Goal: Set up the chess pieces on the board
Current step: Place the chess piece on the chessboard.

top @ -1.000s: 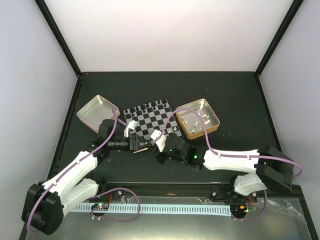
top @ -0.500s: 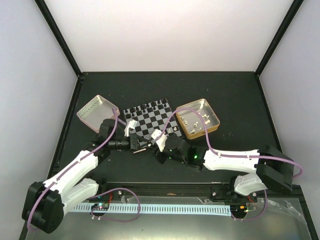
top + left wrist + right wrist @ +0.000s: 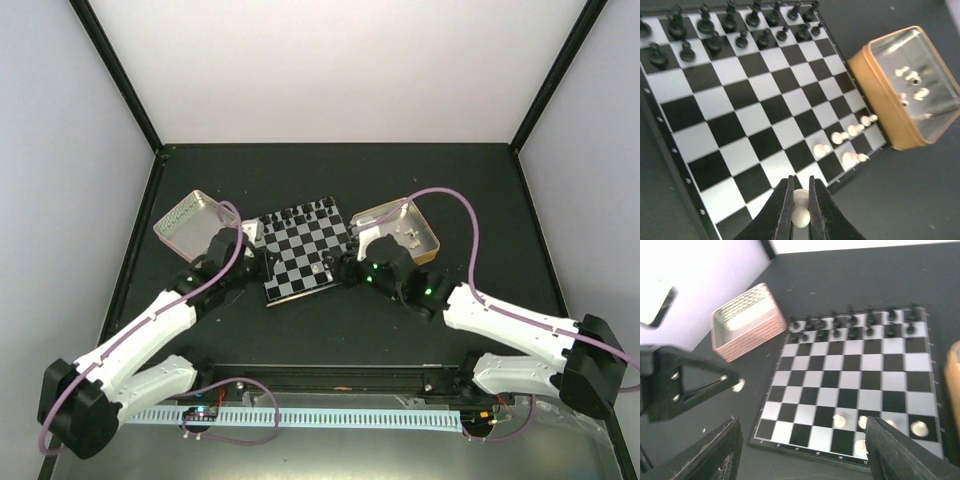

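The board (image 3: 300, 250) lies mid-table, and black chess pieces (image 3: 715, 30) fill its two far rows. Several white pieces (image 3: 821, 148) stand near its corner by the gold tin. My left gripper (image 3: 800, 200) is shut on a white pawn (image 3: 801, 214), held by the board's left edge. From the right wrist, that pawn (image 3: 739, 385) shows at the left gripper's tip. My right gripper (image 3: 805, 450) stands open and empty over the board's near edge, its fingers (image 3: 715, 450) wide apart. In the top view the left gripper (image 3: 262, 268) and the right gripper (image 3: 345, 268) flank the board's near side.
A gold-rimmed tin (image 3: 400, 235) holding more white pieces (image 3: 912, 85) sits right of the board. A pale pink tin (image 3: 190, 222) sits to its left. Black frame posts border the dark table.
The two grippers were together at the board's near edge. The left shut on the white pawn. The right opened and drew back to the right, and the left shifted left and up.
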Robot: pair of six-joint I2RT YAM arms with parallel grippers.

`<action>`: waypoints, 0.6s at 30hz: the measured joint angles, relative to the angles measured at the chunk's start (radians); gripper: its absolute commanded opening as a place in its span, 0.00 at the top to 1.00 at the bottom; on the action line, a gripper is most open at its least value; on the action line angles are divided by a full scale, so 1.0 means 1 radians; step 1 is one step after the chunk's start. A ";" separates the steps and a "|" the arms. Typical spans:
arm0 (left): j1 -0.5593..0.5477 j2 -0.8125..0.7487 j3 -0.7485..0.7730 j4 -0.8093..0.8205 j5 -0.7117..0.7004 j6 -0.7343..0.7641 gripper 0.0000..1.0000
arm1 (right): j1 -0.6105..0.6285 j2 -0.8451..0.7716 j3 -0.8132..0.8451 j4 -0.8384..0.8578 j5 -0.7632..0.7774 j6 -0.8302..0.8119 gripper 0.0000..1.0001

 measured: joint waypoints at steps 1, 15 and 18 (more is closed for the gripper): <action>-0.024 0.021 0.019 -0.013 -0.052 0.011 0.98 | -0.029 -0.006 0.010 -0.031 -0.001 0.035 0.32; -0.183 0.163 -0.075 -0.012 -0.401 -0.050 0.98 | -0.180 0.091 0.034 -0.204 -0.108 0.230 0.32; -0.183 0.230 -0.092 0.008 -0.412 -0.058 0.98 | -0.180 0.107 0.039 -0.205 -0.130 0.241 0.32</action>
